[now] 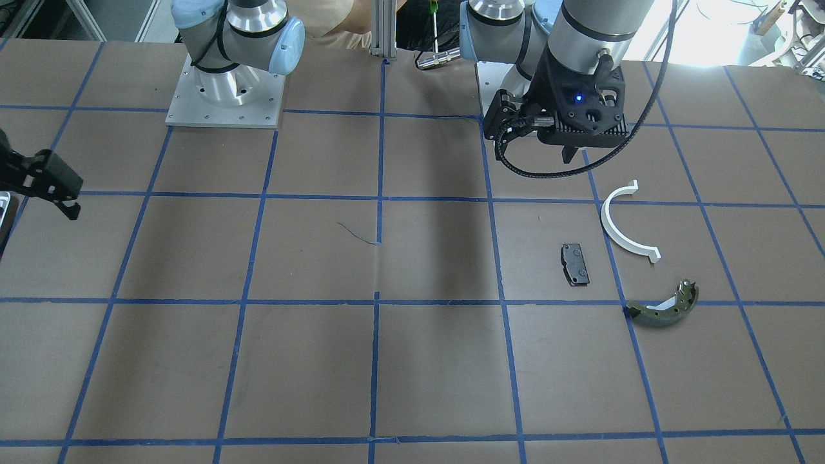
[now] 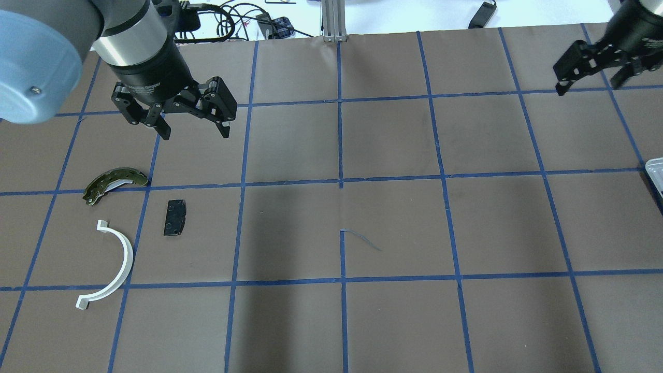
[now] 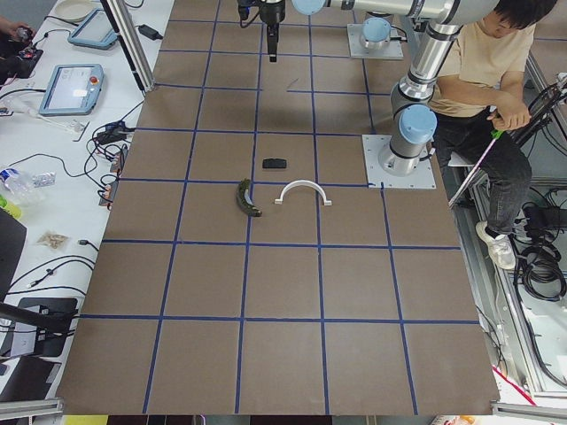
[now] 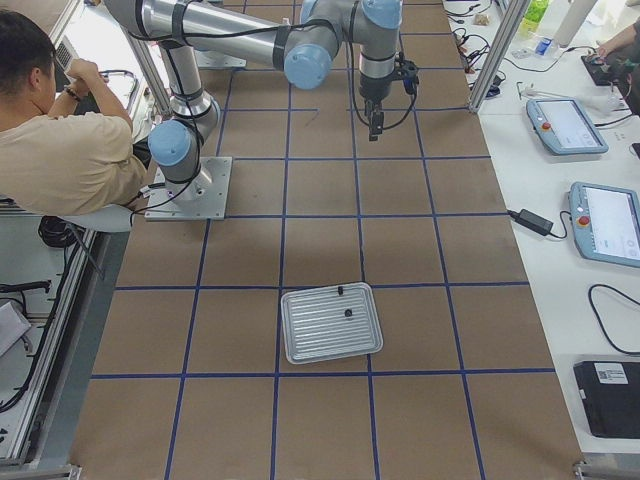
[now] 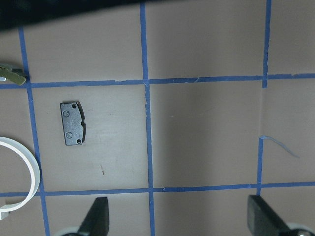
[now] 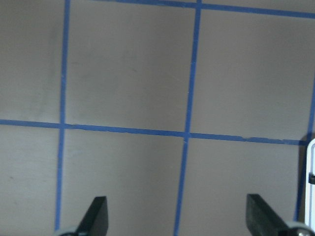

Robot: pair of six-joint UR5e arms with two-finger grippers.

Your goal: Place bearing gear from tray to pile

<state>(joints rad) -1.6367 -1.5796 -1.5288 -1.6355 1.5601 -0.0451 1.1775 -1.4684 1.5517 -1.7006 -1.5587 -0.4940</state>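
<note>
The white tray (image 4: 320, 338) lies on the table and holds two tiny black bearing gears (image 4: 348, 312); only its corner shows in the overhead view (image 2: 656, 172) and the right wrist view (image 6: 310, 187). The pile is a white half-ring (image 2: 118, 264), a black plate (image 2: 175, 218) and an olive brake shoe (image 2: 111, 182); I see no gears in it. My left gripper (image 2: 196, 134) is open and empty, above the table just beyond the pile. My right gripper (image 2: 588, 85) is open and empty, short of the tray.
The brown table (image 2: 342, 207) carries a blue tape grid. An aluminium post (image 2: 334, 20) stands at its far edge. Cables and devices lie beyond that edge. A person (image 3: 496, 80) sits by the robot bases.
</note>
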